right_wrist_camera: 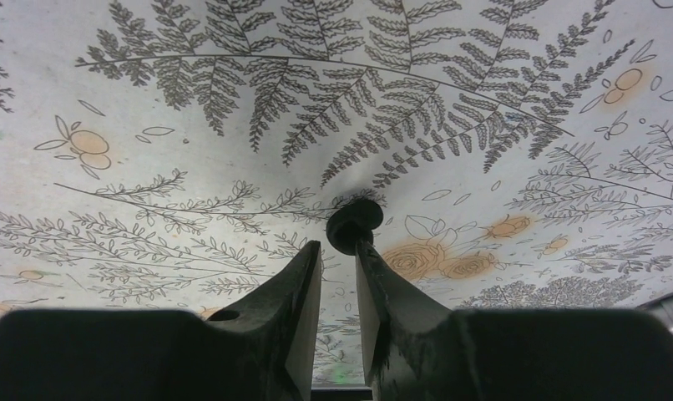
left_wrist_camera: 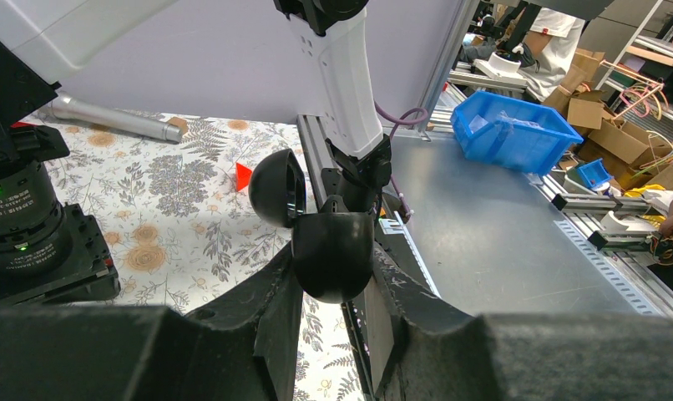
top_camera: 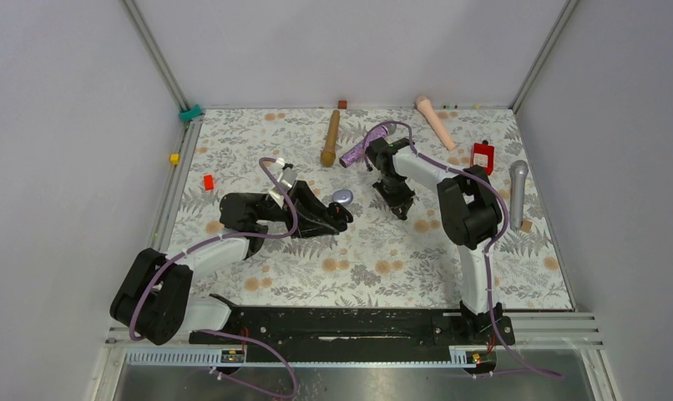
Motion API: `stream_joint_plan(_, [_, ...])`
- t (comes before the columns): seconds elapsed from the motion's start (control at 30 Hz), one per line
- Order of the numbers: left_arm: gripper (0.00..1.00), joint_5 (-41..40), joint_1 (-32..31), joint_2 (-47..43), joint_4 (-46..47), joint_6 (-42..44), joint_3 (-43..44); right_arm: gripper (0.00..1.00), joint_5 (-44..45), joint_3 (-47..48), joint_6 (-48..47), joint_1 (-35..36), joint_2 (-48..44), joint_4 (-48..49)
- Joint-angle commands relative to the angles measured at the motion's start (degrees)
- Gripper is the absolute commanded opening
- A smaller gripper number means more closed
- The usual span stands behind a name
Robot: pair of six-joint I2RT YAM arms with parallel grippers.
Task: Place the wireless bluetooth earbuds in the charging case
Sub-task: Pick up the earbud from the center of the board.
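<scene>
My left gripper [top_camera: 337, 215] is shut on the black egg-shaped charging case [left_wrist_camera: 333, 255], held above the table. Its lid [left_wrist_camera: 279, 188] stands open to the left. The case also shows in the top view [top_camera: 343, 198]. My right gripper [top_camera: 402, 209] points down at the mat, right of the case. In the right wrist view its jaws [right_wrist_camera: 337, 248] stand a narrow gap apart. A tiny black earbud [right_wrist_camera: 354, 224] lies on the mat just beyond the tips, against the right fingertip [right_wrist_camera: 365, 251]. No pale earbud is in view.
Microphones lie at the back: brown [top_camera: 330, 138], purple glitter [top_camera: 362, 146] and pink; a grey [top_camera: 517, 192] one lies at the right. A red object [top_camera: 482, 156] sits at the right, a small red block [top_camera: 208, 181] at the left. A blue bin [left_wrist_camera: 513, 132] stands off the table.
</scene>
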Motion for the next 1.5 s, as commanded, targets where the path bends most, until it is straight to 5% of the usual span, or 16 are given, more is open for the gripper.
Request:
stream_joint_plan(0.0, [0.0,0.9,0.07,-1.59,3.71,-0.01,0.66,0.3,3.87,1.11,-0.3,0.65,-0.22,-1.84])
stream_joint_plan(0.5, [0.0,0.91,0.05,-1.53,3.74,0.08,0.57,0.28,-1.13,0.85,-0.61,1.69,-4.94,-0.43])
stream_joint_plan(1.47, [0.0,0.99,0.07,-1.67,3.74,0.34,0.39,0.27,4.24,-1.23,-0.16,3.9,-1.19,0.66])
